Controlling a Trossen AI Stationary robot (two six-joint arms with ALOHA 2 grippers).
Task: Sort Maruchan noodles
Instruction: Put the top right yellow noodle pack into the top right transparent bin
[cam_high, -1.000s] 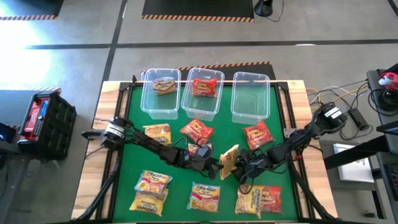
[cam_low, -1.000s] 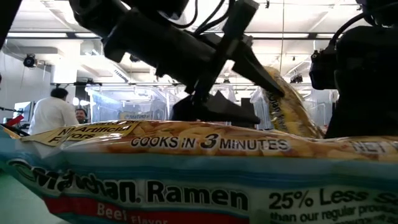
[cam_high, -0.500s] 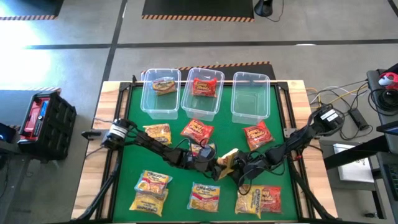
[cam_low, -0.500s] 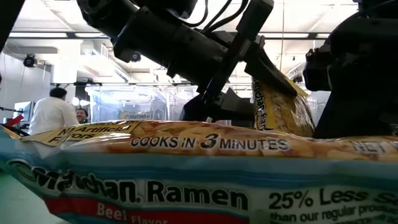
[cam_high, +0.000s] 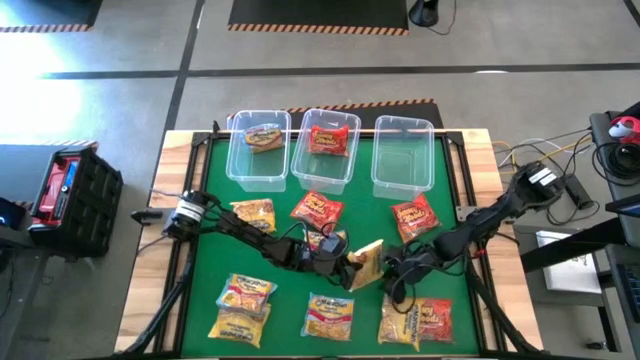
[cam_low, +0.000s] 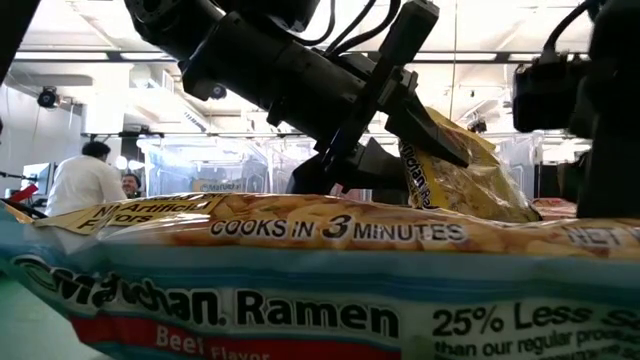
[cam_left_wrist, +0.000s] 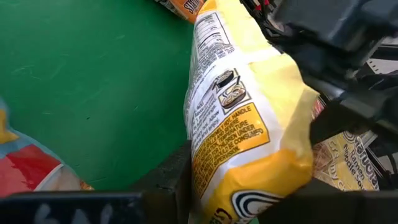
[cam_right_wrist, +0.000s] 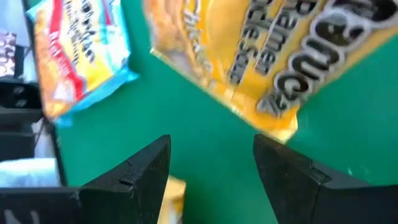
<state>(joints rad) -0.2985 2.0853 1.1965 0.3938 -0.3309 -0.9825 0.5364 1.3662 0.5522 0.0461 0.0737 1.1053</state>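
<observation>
Yellow noodle packet (cam_high: 366, 264) is passing across mid-bench: my left jaws (cam_high: 349, 270) are clamping its edge, right jaws (cam_high: 397, 268) standing open, so I am keeping that pinch firm.

Glossy crinkly plastic noodle packets (cam_high: 366, 264); matt green table mat (cam_high: 210, 260); clear plastic bins (cam_high: 402, 153).
</observation>
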